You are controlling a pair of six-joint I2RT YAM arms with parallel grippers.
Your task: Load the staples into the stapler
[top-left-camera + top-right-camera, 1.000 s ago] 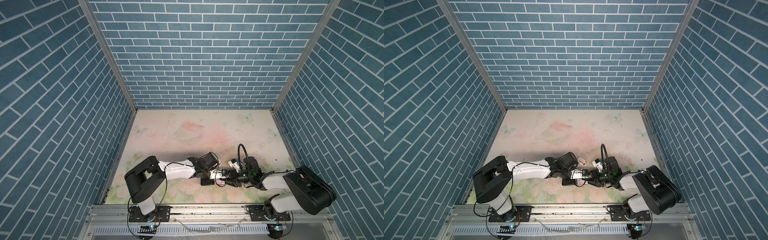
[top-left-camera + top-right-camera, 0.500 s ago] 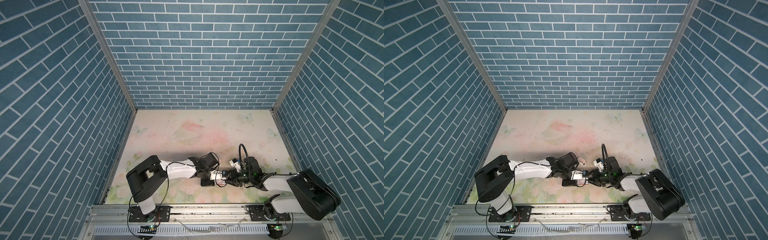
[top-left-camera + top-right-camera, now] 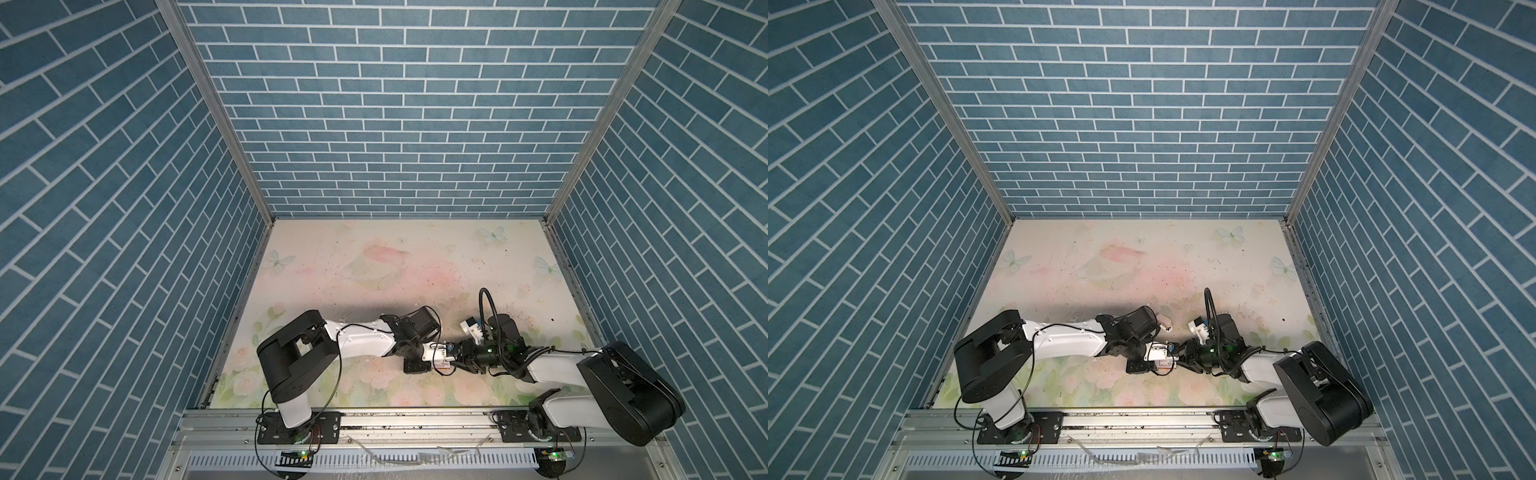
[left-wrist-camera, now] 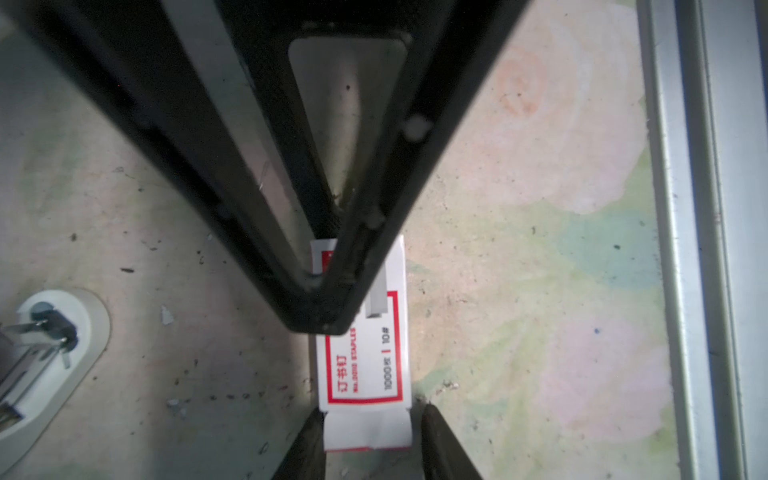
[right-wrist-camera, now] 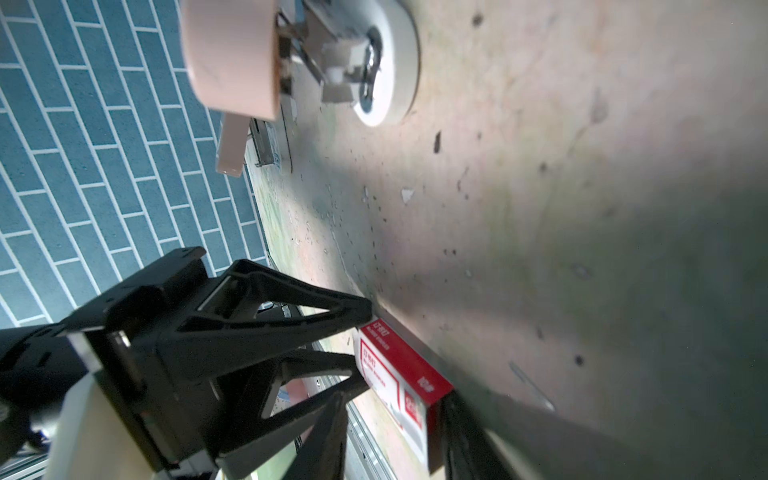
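A small red-and-white staple box [image 3: 443,365] lies near the table's front middle, between both arms. My left gripper [image 4: 373,409] is part open around the box's [image 4: 361,365] flap end. My right gripper [image 5: 395,399] straddles the box's [image 5: 395,374] other end, open, with a gap beside one finger. In the left wrist view its black finger [image 4: 365,232] covers half the box. The stapler [image 3: 1165,321] lies just behind the grippers, its pink lid [image 5: 232,54] swung up off the white base [image 5: 390,62]. The staples themselves are hidden.
The metal front rail [image 3: 415,419] runs in front of the grippers' near side. Blue brick walls [image 3: 124,249] enclose the floral table [image 3: 395,266] on three sides. Dark specks and small scraps [image 5: 406,194] dot the surface around the stapler.
The right arm's black elbow housing has shifted right and lower. Both grippers stay together at the box, which has not visibly moved.
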